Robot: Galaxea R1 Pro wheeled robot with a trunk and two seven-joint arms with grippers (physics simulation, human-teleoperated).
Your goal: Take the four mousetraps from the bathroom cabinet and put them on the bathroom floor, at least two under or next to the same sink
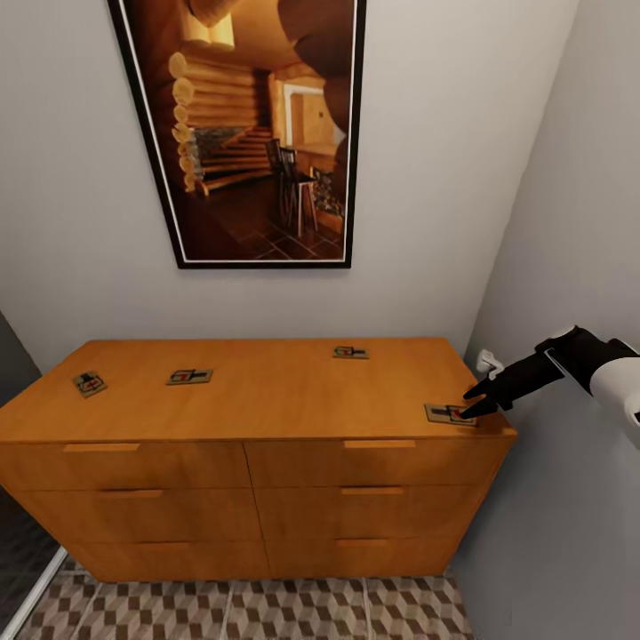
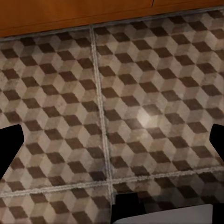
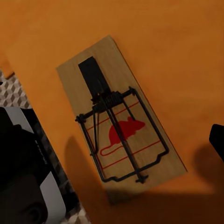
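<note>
Reaching in from the side, the right end effector (image 1: 469, 402) hovers spread apart over a mousetrap (image 1: 450, 413) on the cabinet (image 1: 267, 400).

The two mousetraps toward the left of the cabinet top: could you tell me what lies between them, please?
Nothing: in the head view, only bare cabinet top separates the left mousetrap from its neighbour.

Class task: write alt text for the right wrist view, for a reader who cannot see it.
A tan wooden mousetrap with a dark wire spring and a red mouse print lies flat on the orange-brown cabinet top, seen from above.
</note>
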